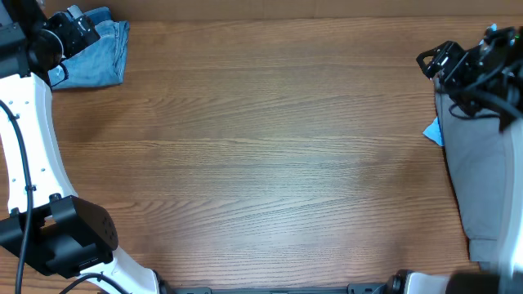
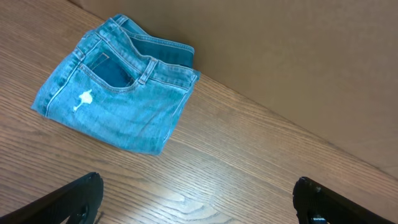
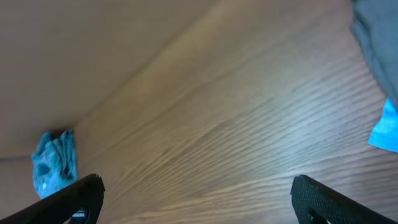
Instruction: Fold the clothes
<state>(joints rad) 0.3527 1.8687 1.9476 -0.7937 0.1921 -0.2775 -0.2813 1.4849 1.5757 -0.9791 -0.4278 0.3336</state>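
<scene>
Folded light-blue denim jeans [image 1: 96, 59] lie at the table's far left corner; in the left wrist view [image 2: 118, 93] they show a pocket, belt loops and a small white worn patch. My left gripper [image 2: 198, 198] is open and empty, hovering just short of the jeans, its arm over that corner [image 1: 69, 33]. A grey garment [image 1: 478, 175] lies along the right edge, also at the top right of the right wrist view [image 3: 378, 37]. My right gripper [image 3: 198, 198] is open and empty over bare wood, near the grey garment's far end [image 1: 458, 65].
A small bright-blue scrap [image 1: 434, 131] pokes out beside the grey garment, seen in the right wrist view [image 3: 385, 130] too. The wooden table [image 1: 270, 163] spans the view. A brown wall [image 2: 298, 56] backs the far edge. The left arm's base [image 1: 65, 237] stands at the front left.
</scene>
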